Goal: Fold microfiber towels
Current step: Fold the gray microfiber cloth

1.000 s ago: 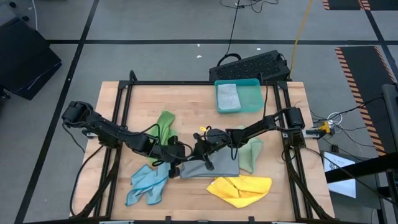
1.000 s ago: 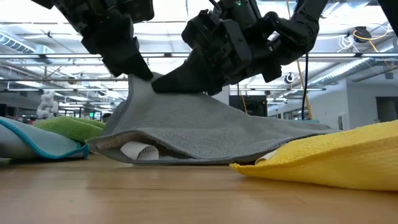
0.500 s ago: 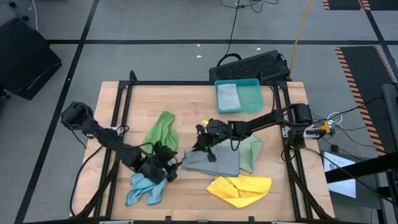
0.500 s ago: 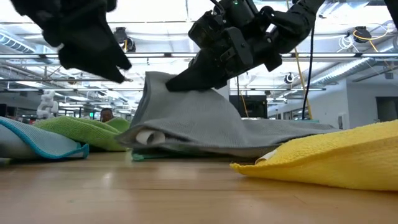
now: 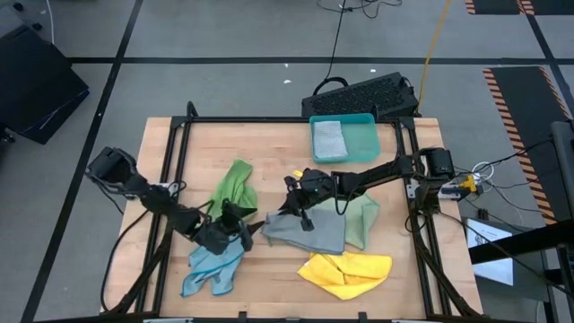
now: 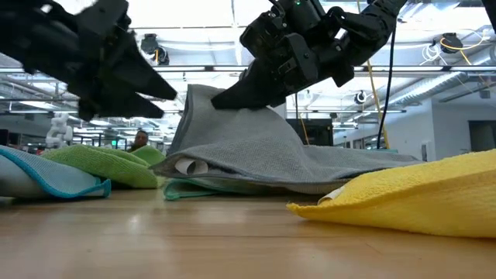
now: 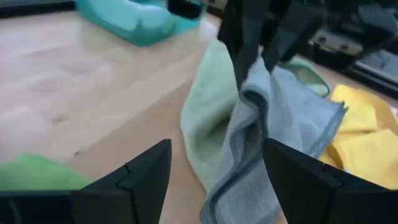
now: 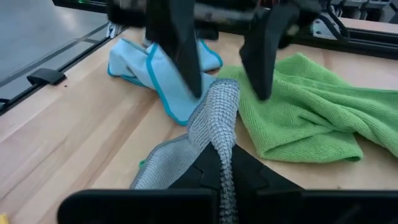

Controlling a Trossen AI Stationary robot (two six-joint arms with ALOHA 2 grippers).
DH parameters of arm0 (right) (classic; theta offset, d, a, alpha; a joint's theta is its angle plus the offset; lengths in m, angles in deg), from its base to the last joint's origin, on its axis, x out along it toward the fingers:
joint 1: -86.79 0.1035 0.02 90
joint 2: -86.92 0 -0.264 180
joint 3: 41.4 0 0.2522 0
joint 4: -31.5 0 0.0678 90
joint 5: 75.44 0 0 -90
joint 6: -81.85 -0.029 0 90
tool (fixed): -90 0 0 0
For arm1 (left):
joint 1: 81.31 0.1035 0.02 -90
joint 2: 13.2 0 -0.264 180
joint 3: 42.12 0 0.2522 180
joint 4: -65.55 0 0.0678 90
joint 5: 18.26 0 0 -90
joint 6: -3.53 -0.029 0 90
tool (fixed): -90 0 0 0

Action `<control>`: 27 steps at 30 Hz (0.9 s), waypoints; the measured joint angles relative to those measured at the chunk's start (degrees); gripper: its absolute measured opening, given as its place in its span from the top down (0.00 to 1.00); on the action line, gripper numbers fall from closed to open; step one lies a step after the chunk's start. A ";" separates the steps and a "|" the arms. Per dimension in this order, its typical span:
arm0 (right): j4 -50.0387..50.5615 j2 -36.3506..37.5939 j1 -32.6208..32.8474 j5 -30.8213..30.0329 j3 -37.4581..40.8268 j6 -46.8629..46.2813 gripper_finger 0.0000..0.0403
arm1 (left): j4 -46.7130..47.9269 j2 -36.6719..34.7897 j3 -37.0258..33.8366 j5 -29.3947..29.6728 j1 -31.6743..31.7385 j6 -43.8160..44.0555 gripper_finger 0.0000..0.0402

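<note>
My right end effector (image 5: 291,205) pinches the grey towel (image 5: 309,231) by its raised corner; my left end effector (image 5: 247,229), spread wide, hovers just beside that corner.

The surface (image 5: 269,144) is pale, smooth matt wood. The grey towel (image 6: 263,151) is soft cloth with a fine, nubby weave; the yellow towel (image 6: 418,194) looks fluffier. The teal tray (image 5: 363,139) is smooth plastic.

Six towels: bright green (image 5: 232,184), grey (image 5: 309,235), pale green (image 5: 362,220), yellow (image 5: 348,273), light blue (image 5: 212,268), one folded in the single teal tray (image 5: 363,139).
</note>
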 joint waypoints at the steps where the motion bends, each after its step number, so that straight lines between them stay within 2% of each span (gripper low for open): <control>1: -0.03 0.00 0.00 0.00 0.00 0.00 1.00 | -0.68 0.69 -0.29 -1.36 0.73 -0.90 0.36; 6: -1.15 -0.02 -0.05 -0.04 0.02 -0.11 1.00 | -1.18 5.92 -0.42 -6.66 2.98 0.47 0.36; 13: -1.28 -0.02 -0.55 -0.06 0.02 -0.28 1.00 | -5.66 10.77 -0.43 -11.63 1.28 1.23 0.36; 21: -2.14 -0.02 -0.72 -0.07 0.02 -0.29 0.99 | -9.96 12.64 -0.42 -11.19 1.31 1.42 0.37; 24: -2.16 -0.02 -0.72 -0.07 0.02 -0.46 0.99 | -10.27 13.76 -0.41 -12.05 1.78 1.32 0.44; 27: -2.14 -0.02 -0.72 -0.07 0.02 -0.47 0.99 | -10.00 14.49 -0.40 -13.16 2.09 1.00 0.57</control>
